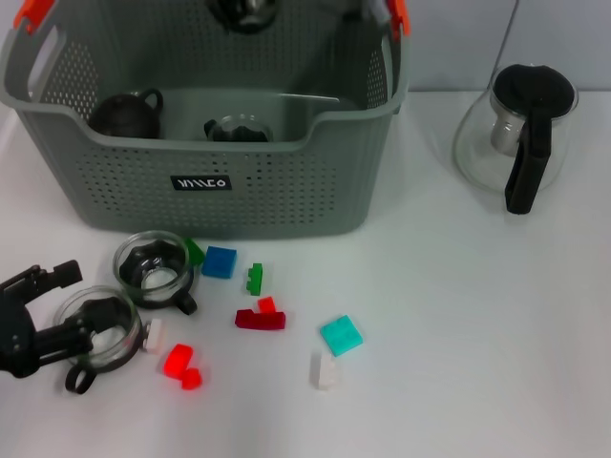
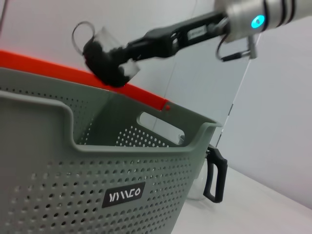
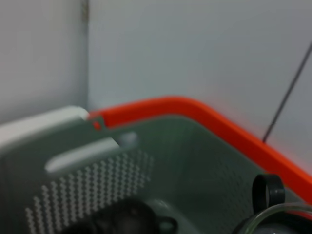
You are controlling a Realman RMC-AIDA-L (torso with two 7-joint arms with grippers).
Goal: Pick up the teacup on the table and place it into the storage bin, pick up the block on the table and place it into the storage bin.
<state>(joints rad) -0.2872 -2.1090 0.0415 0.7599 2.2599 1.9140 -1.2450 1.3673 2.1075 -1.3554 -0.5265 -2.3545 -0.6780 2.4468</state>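
Grey and perforated, the storage bin [image 1: 239, 196] stands at the back of the table [image 1: 458, 315] with two teacups already inside. Just in front of it lie two more glass teacups and a scatter of coloured blocks, a blue block [image 1: 219, 261] nearest its wall. The left gripper [image 1: 38, 320] is open beside the nearer teacup [image 1: 98, 334]. Above the bin, the right gripper [image 2: 109, 61] is clenched on another teacup [image 2: 100, 44]
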